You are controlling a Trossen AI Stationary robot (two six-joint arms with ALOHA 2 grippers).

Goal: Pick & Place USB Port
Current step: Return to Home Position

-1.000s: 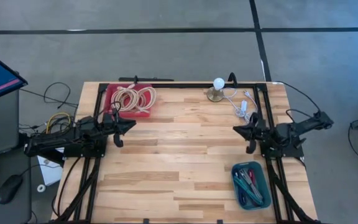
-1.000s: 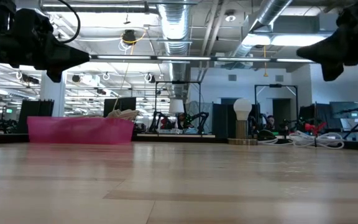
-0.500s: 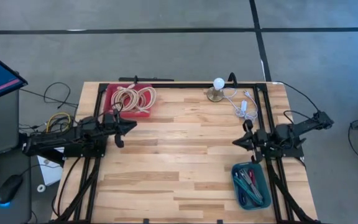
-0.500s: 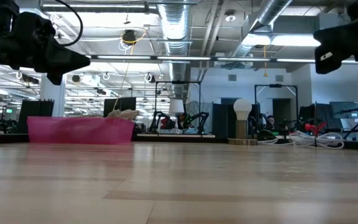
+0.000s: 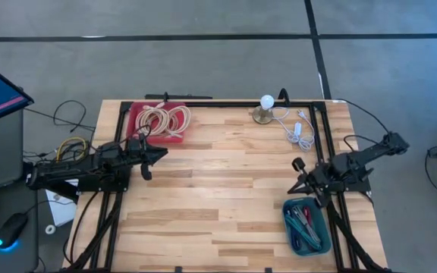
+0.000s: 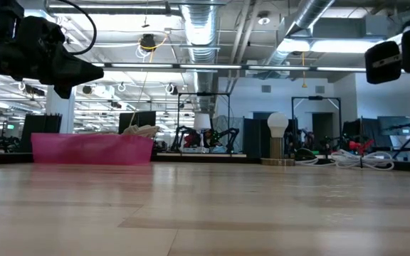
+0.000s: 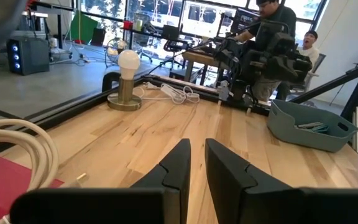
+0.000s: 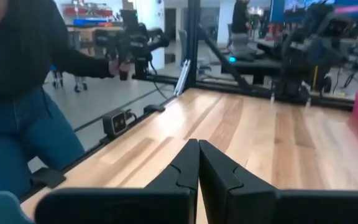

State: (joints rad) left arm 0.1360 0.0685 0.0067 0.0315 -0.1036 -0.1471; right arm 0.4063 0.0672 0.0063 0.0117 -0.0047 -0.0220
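The USB port, as far as I can tell, is the small white block on a white cord. It lies flat at the table's far right beside a bulb lamp, and shows in the left wrist view. My left gripper hangs level at the left edge, next to a red tray of coiled beige cables. Its fingers stand a narrow gap apart with nothing between them. My right gripper hangs at the right edge above a teal bin's far end, fingers shut and empty.
The teal bin holds pens and tools. A black frame runs along the far and side edges. A person in a dark top and blue trousers stands beside the table. Bare wood lies between the arms.
My right gripper has swung toward the table's near edge and sunk a little, its wrist turning so that it now points slantwise toward the near left instead of straight left. It has stayed shut. Nothing on the table has moved.
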